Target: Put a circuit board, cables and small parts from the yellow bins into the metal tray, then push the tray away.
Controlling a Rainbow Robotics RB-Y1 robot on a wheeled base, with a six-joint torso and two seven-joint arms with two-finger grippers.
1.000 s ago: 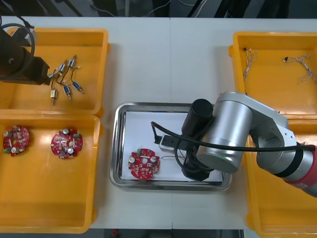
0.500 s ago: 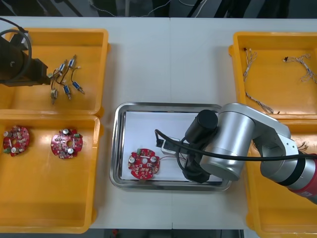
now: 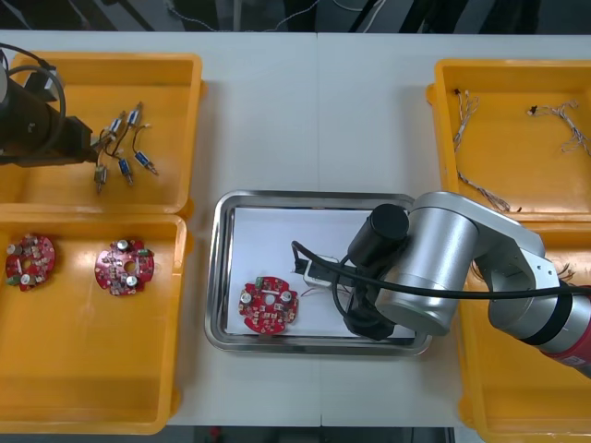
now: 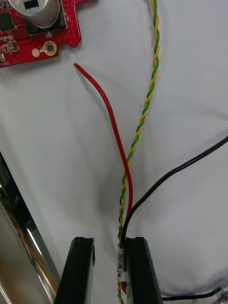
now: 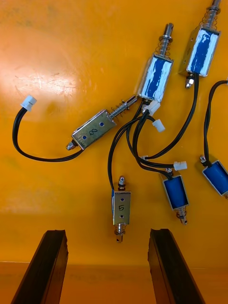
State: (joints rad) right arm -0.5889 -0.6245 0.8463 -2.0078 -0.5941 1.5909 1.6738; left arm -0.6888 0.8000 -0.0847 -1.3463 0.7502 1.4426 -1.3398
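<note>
1. The right gripper (image 4: 109, 243) is down inside the metal tray (image 3: 220, 277), over the right half of its white floor. The tray sits mid-worktop (image 3: 314, 111) between the yellow bins.
2. Its jaws are only a narrow gap apart. A cable bundle (image 4: 127, 180) (a red wire, a yellow-green twisted pair and a black wire) runs into that gap, hugging one jaw. White floor shows between the bundle and the other jaw, so it's not clamped. The wires lie flat on the tray floor.
3. One round red circuit board (image 3: 268, 306) is already in the tray, at its near-left part, just beside the loose end of the red wire.
4. The left gripper (image 5: 107, 235) hangs over the far left bin (image 3: 175, 120), jaws wide apart and gripping nothing. The small metal parts (image 5: 156, 78) lie scattered on the bin floor just past the fingertips, with their black leads tangled together.
5. The near left bin (image 3: 83, 369) has two more boards (image 3: 123, 269) in it, side by side.
6. The far right bin (image 3: 517, 148) holds a few thin cables (image 3: 462, 111) spread across its floor.
</note>
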